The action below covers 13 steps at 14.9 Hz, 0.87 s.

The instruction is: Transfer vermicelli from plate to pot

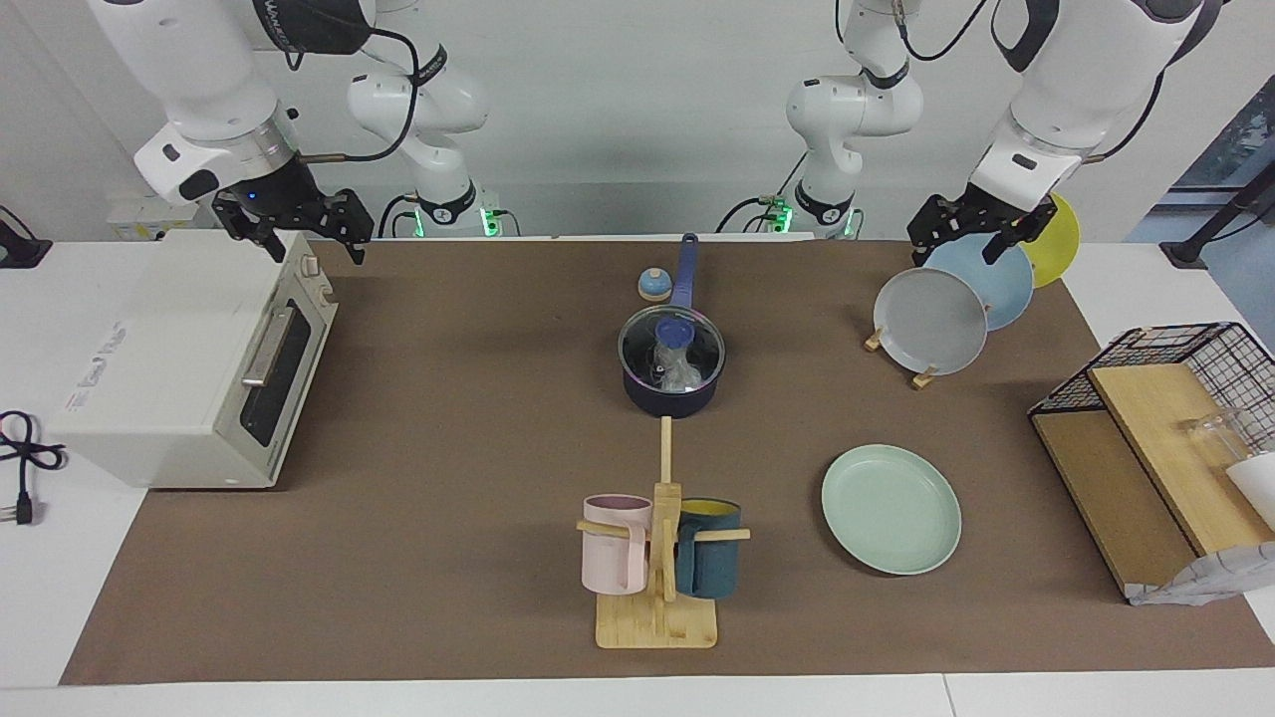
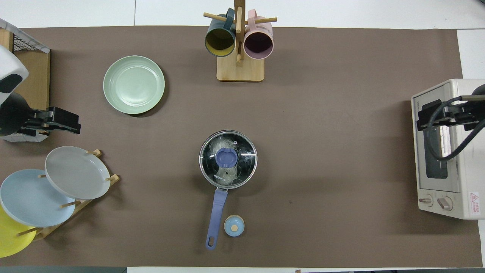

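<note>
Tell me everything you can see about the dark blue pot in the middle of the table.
The pot is a small dark navy saucepan standing upright on the brown mat near the table's middle. A clear glass lid with a metal rim and a blue knob closes it. Through the glass, whitish vermicelli shows inside. Its long blue handle points toward the robots, beside a small blue bell. No gripper touches it.
</note>
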Tool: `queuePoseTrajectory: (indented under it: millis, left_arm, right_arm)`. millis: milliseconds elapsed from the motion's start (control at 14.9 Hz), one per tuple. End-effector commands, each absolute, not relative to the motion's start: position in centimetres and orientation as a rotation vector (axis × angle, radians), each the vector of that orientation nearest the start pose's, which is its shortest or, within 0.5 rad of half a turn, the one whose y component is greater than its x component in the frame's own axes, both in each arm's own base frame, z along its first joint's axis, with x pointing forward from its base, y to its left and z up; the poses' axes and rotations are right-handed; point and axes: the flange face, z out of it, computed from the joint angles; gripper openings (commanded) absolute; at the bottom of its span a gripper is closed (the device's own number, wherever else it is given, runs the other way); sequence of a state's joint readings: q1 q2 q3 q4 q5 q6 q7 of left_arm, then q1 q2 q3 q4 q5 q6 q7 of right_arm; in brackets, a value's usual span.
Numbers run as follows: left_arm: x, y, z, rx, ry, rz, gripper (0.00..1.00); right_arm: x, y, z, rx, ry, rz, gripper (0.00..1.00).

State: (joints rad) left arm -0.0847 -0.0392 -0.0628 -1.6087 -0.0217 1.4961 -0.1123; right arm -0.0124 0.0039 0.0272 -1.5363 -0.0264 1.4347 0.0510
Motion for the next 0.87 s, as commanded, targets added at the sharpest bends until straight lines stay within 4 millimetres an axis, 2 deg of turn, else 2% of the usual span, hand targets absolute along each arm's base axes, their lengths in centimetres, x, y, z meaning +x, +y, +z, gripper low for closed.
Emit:
queuePoseTrajectory:
  millis: [0,335,469,804]
  left_arm:
    - [52.5,-7.8,62.6,-3.129,0.038,0.104,1.00]
    - [52.5,-7.8,62.6,-3.129,0.038,0.104,1.00]
    - [52.5,-7.8,62.6,-3.129,0.038,0.104,1.00]
    - [52.5,-7.8,62.6,-3.129,0.038,0.104,1.00]
  right_arm:
    - [53.6,-0.1,62.8,-3.155,0.045,0.152,1.00]
    - [53.4,-0.9,62.3,-3.153,0.057,0.169,1.00]
    - [53.5,-1.7,62.3,-3.150,0.002,0.163,1.00]
    - [53.5,-1.5,62.4,-3.150,-0.011,0.155,1.00]
